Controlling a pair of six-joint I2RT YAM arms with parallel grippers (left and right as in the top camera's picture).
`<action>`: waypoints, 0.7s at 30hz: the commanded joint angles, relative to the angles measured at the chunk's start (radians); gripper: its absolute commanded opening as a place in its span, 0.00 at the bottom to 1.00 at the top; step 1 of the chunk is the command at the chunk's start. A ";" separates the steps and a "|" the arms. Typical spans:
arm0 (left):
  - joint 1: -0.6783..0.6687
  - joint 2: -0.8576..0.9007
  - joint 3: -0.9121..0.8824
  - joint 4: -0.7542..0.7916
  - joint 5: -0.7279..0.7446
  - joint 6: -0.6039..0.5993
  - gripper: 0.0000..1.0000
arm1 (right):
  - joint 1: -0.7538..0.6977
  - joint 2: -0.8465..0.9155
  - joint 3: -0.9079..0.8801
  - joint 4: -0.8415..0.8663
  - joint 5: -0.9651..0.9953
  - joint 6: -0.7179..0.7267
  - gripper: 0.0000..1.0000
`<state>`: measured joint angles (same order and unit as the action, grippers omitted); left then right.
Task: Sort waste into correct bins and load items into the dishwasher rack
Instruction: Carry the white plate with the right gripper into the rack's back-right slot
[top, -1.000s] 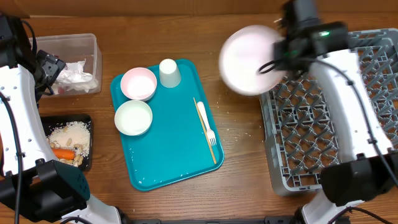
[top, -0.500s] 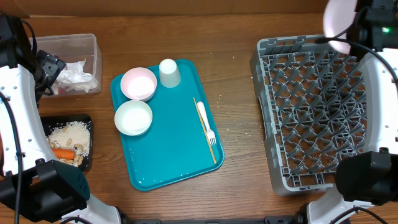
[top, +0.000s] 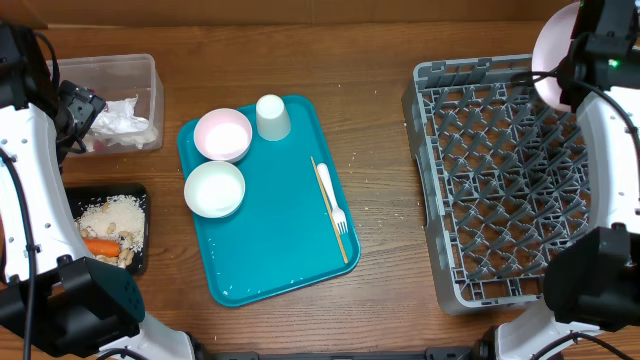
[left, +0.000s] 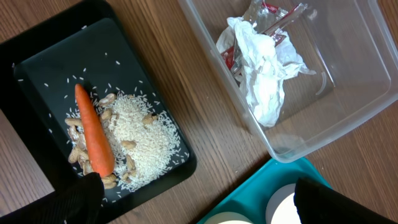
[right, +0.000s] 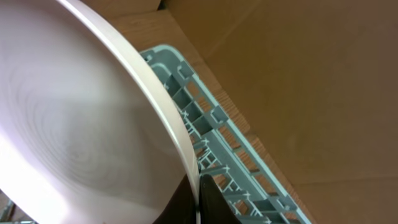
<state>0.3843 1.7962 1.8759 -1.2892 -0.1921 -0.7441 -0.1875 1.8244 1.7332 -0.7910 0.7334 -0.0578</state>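
Note:
My right gripper (right: 197, 200) is shut on the rim of the white round plate (right: 74, 124). It holds the plate (top: 553, 52) tilted on edge above the far right corner of the grey dishwasher rack (top: 428, 230). My left gripper (left: 205, 208) is open and holds nothing, above the wood between the black tray (left: 37, 56) and the clear tub (left: 348, 118). Napkins (left: 264, 68) and a red-and-white wrapper (left: 273, 18) lie in the tub. A carrot (left: 93, 134), rice and nuts (left: 143, 140) lie in the black tray. Two bowls (top: 222, 134) (top: 214, 188), a cup (top: 272, 117) and a fork (top: 331, 195) rest on a teal tray.
The teal tray (top: 280, 250) sits mid-table between the bins on the left and the rack on the right. A thin wooden stick (top: 330, 215) lies beside the fork. A cardboard wall (right: 298, 74) runs behind the rack.
My right arm carried the plate from over the rack's far left corner to its far right corner, then tipped it more on edge. The left arm has not moved.

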 joint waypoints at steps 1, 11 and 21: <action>0.002 -0.003 0.005 0.000 -0.018 0.012 1.00 | 0.002 -0.014 -0.048 0.047 0.015 -0.031 0.04; 0.002 -0.003 0.005 0.000 -0.018 0.011 1.00 | -0.004 -0.010 -0.085 0.132 0.014 -0.112 0.04; 0.002 -0.003 0.005 0.000 -0.018 0.012 1.00 | -0.005 -0.008 -0.175 0.222 0.014 -0.186 0.04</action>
<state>0.3843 1.7962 1.8759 -1.2896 -0.1925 -0.7441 -0.1883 1.8244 1.5806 -0.5880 0.7330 -0.2050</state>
